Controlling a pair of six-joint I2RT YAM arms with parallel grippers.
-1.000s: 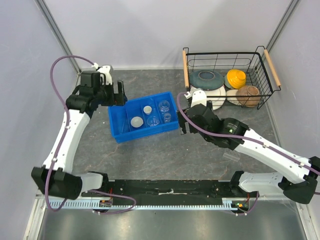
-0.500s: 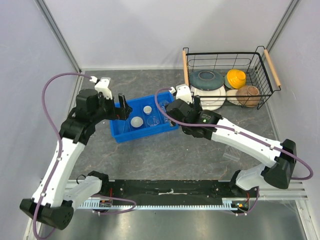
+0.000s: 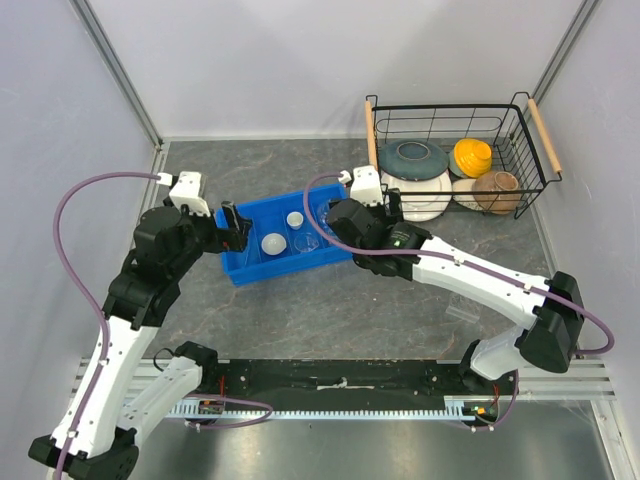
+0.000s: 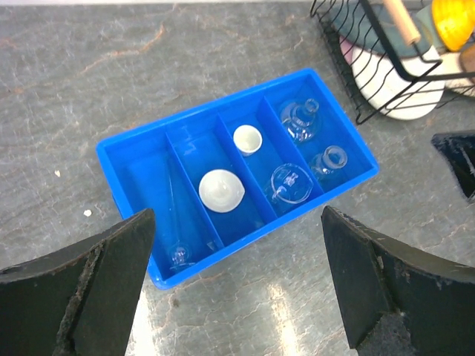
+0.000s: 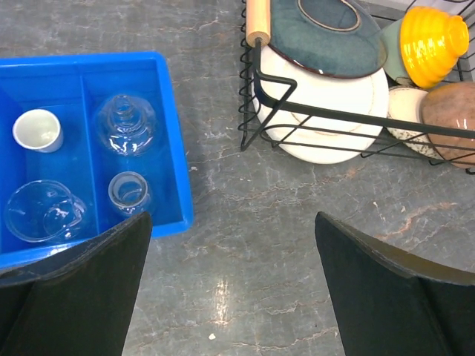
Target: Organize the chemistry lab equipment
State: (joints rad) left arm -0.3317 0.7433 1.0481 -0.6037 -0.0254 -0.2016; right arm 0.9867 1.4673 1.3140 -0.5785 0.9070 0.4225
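Observation:
The lab equipment sits in a blue divided tray (image 3: 236, 268). In the left wrist view I see a white round dish (image 4: 220, 190), a tiny white cup (image 4: 247, 139), a clear glass beaker (image 4: 289, 183), a glass flask (image 4: 300, 119), a small beaker (image 4: 329, 159) and a thin clear tube (image 4: 178, 222). My left gripper (image 3: 232, 225) hangs open at the tray's left end (image 4: 237, 222). My right gripper (image 3: 335, 215) is open above the tray's right end (image 5: 231, 222), over bare table beside the small beaker (image 5: 128, 191). A clear plastic piece (image 3: 462, 310) lies on the table at the right.
A black wire basket (image 3: 520, 105) with wooden handles stands at the back right. It holds a blue-grey plate (image 5: 326, 37), a white plate (image 5: 334, 104), a yellow bowl (image 5: 433, 41) and a brown bowl (image 5: 449, 111). Grey walls close in the table.
My left gripper has risen a little and hangs above the tray's left end. The right gripper has swung back and left, from the tray's front right corner to its right end. Both stayed open.

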